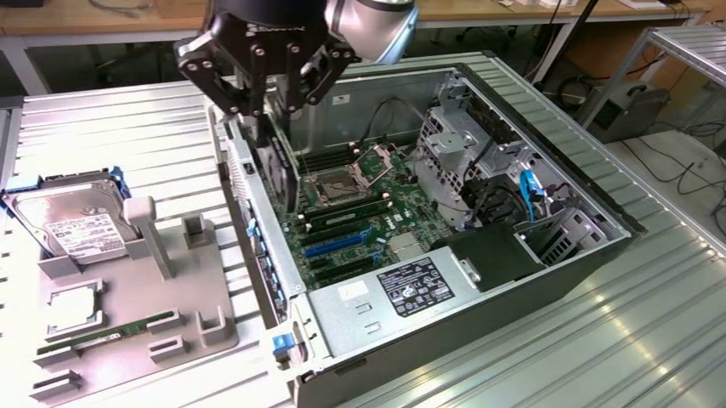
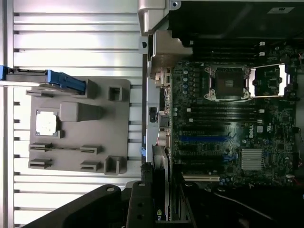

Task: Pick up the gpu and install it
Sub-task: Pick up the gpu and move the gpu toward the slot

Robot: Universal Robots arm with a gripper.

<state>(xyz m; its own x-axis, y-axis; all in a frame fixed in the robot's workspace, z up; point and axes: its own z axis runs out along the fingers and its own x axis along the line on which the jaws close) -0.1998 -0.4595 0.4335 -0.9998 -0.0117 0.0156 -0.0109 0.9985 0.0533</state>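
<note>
My gripper (image 1: pixel 270 106) hangs over the open computer case (image 1: pixel 590 208), shut on the gpu (image 1: pixel 280 170). The gpu is a dark flat card held on edge, with its silver bracket toward the case's rear wall (image 1: pixel 244 212). Its lower edge sits well above the motherboard (image 1: pixel 352 217), near the processor socket (image 1: pixel 340 183) and short of the blue expansion slot (image 1: pixel 337 245). In the wrist view the gpu (image 2: pixel 160 183) runs edge-on from my gripper (image 2: pixel 161 211) along the rear wall, beside the motherboard (image 2: pixel 223 123) and its blue slot (image 2: pixel 204 138).
A grey parts fixture (image 1: pixel 136 323) lies at the exterior view's left of the case, carrying a silver hard drive (image 1: pixel 74 225), a processor chip (image 1: pixel 70 308) and a green memory stick (image 1: pixel 108 333). Inside the case are a power supply (image 1: pixel 409 289), a drive cage (image 1: pixel 465 153) and cables.
</note>
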